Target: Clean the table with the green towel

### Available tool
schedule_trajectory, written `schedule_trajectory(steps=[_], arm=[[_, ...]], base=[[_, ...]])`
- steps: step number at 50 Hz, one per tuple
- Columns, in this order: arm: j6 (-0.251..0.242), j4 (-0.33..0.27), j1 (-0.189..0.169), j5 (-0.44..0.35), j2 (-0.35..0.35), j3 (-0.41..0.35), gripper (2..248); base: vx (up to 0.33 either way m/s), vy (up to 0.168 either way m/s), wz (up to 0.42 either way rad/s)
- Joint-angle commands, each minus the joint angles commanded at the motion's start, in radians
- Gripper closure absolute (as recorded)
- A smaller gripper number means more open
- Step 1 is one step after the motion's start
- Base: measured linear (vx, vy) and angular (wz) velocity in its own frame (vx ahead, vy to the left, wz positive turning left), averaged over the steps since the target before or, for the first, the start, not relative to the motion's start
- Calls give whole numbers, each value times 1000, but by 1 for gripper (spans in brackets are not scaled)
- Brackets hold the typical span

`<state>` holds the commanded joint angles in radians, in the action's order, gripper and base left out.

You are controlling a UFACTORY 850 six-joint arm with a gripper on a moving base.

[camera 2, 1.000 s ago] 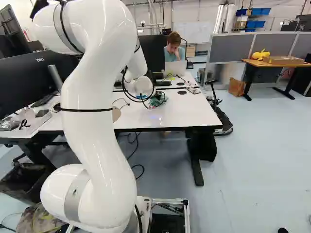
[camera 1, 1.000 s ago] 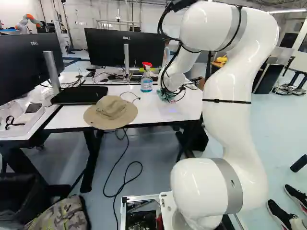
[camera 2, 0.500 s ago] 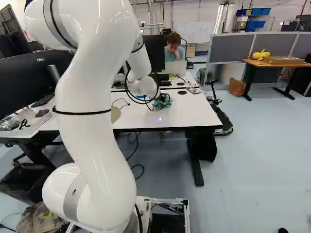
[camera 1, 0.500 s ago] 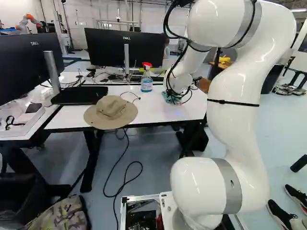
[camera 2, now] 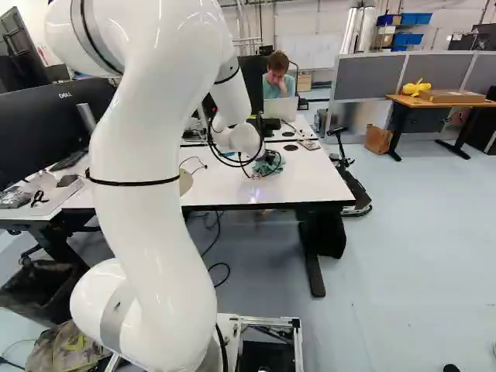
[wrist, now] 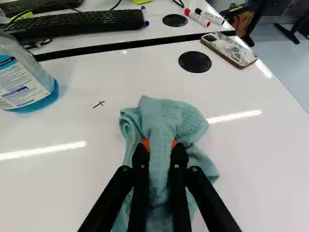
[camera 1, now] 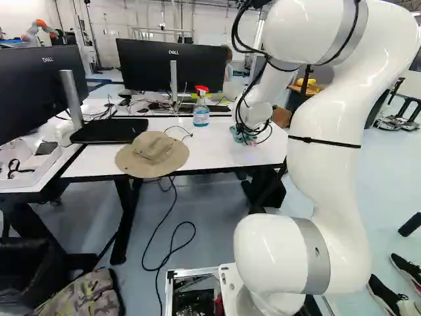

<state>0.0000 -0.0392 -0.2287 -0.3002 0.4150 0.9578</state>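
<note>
Your pincer (camera 1: 247,139) is clamped on the green towel (wrist: 166,118): in the wrist view the two black fingers stand a little apart, with a bunched fold of cloth pinched between them. The orange pads (wrist: 147,144) press on the fold from both sides, and the towel bulges ahead of the fingertips and spreads past the fingers on either side. You have it down on the white surface (wrist: 67,188), toward the right end of that surface in the left base view.

For labels, look to the spray bottle (camera 1: 201,110), which stands upright with a red trigger head. It carries a white and blue label (wrist: 21,87) with small print, above blue liquid. You also find light lettering on the upper back of the black monitor (camera 1: 170,64) behind it and on the other monitor (camera 1: 33,85) at the left. Between the bottle and the towel, a small dark crossed mark (wrist: 99,104) shows on the surface.

Ahead of the towel you see a round black disc (wrist: 195,62), with a phone (wrist: 229,49) near it. Past the seam, your wrist view shows a black keyboard (wrist: 77,24) and capped markers (wrist: 198,17). A tan hat (camera 1: 152,153) lies at the surface's near edge.
</note>
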Motion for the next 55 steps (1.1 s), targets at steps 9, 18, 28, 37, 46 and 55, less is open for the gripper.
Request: schedule_trajectory(steps=[9,18,28,37,46,55], arm=[[0,0,-23,0,20,26,201],[0,0,-45,0,45,59,201],[0,0,-60,0,81,106,201],[0,0,-54,0,115,151,201],[0,0,-42,0,149,196,201],[0,0,-23,0,172,228,201]], base=[[0,0,0],[0,0,0],[0,0,0],[0,0,0],[0,0,0],[0,0,0]])
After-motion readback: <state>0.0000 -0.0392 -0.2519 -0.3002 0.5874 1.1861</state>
